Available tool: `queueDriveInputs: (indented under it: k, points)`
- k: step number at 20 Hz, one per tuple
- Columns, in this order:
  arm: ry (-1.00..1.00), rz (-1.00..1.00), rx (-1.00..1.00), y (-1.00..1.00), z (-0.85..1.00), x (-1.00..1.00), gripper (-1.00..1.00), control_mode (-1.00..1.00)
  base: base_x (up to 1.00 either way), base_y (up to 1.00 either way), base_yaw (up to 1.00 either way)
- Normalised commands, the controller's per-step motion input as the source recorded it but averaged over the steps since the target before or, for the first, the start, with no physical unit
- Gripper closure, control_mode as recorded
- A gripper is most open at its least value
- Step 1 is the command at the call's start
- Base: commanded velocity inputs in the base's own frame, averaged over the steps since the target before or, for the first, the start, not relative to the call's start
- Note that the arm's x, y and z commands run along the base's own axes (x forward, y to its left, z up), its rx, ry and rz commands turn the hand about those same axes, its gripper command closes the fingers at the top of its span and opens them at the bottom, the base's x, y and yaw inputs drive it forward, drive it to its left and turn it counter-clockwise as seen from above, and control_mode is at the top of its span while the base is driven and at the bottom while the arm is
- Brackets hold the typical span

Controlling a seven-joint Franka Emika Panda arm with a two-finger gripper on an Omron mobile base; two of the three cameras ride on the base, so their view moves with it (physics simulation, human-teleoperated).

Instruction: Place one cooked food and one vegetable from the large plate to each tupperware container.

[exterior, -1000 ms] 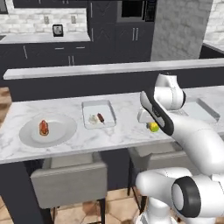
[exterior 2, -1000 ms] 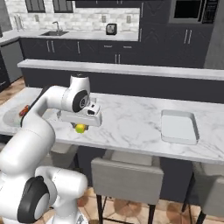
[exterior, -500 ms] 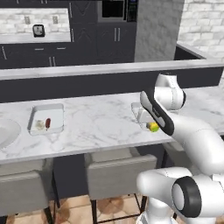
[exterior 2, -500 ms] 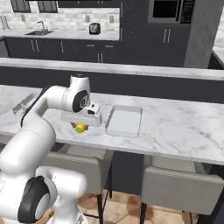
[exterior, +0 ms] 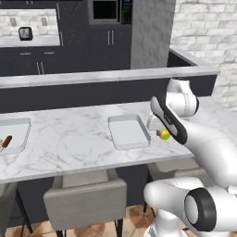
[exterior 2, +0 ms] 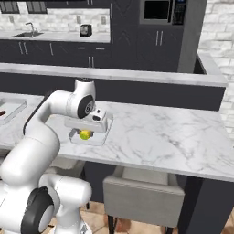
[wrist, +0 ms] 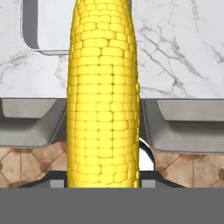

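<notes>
Corn in hand, empty container just ahead: set it down inside the rim.

Your gripper [wrist: 103, 181] is closed partway around the yellow cob of corn [wrist: 103, 92], which runs lengthwise away from the hand. In the left base view the cob's yellow end [exterior: 164, 134] hangs just beside the empty shallow rectangular translucent-white container [exterior: 128, 131] on the white marble counter [exterior: 69, 139]. Carry it over the tray's middle, lower until it rests flat, then let go; a round cob will likely roll, so release low. The other container [exterior: 15, 134] sits well apart at the left.
</notes>
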Motion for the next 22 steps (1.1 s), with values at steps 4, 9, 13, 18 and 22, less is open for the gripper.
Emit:
queueDriveInputs:
  k: [4, 9, 13, 18, 22]
  points:
    - [0.0, 0.0, 0.0, 0.0, 0.0, 0.0, 1.0, 1.0, 0.6, 0.24, 0.0]
    - [0.0, 0.0, 0.0, 0.1, 0.0, 0.27, 1.0, -1.0, 0.14, 0.13, 0.0]
    - [0.02, -0.02, -0.01, 0.23, -0.21, 0.85, 1.0, -1.0, 0.0, 0.0, 0.0]
    - [0.06, -0.01, -0.06, 0.03, -0.36, 1.0, 1.0, -1.0, 0.0, 0.0, 0.0]
    - [0.11, 0.01, -0.02, -0.06, -0.12, 1.0, 1.0, -1.0, 0.0, 0.0, 0.0]
